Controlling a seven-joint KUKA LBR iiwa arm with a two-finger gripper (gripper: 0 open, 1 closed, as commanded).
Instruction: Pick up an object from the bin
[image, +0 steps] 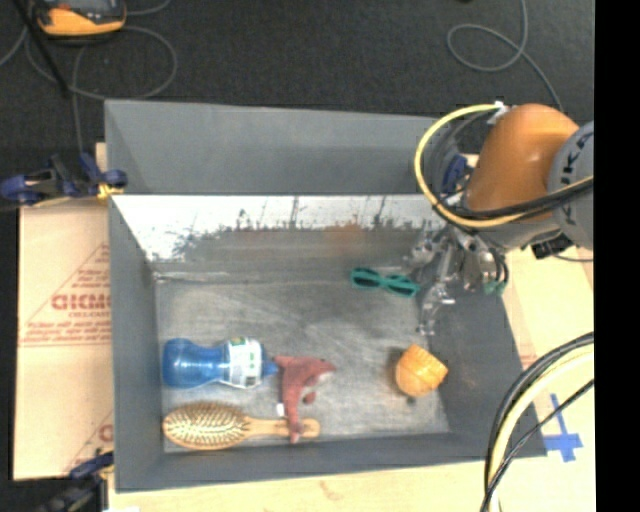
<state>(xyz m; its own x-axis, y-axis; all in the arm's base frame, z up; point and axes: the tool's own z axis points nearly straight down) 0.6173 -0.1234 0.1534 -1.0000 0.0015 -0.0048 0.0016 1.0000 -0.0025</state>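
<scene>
My gripper (437, 292) hangs at the bin's right side, near the back wall. A teal green clip-like thing (383, 281) lies just to its left, and its right end reaches the gripper. Whether it is gripped is hidden from this angle. An orange rounded lump (420, 372) sits on the bin floor below the gripper, apart from it.
Along the front left lie a blue bottle with a white and green label (210, 362), a red fish-shaped toy (300, 385) and a wooden hairbrush (225, 429). The arm's orange cover and cables hang over the bin's right rim.
</scene>
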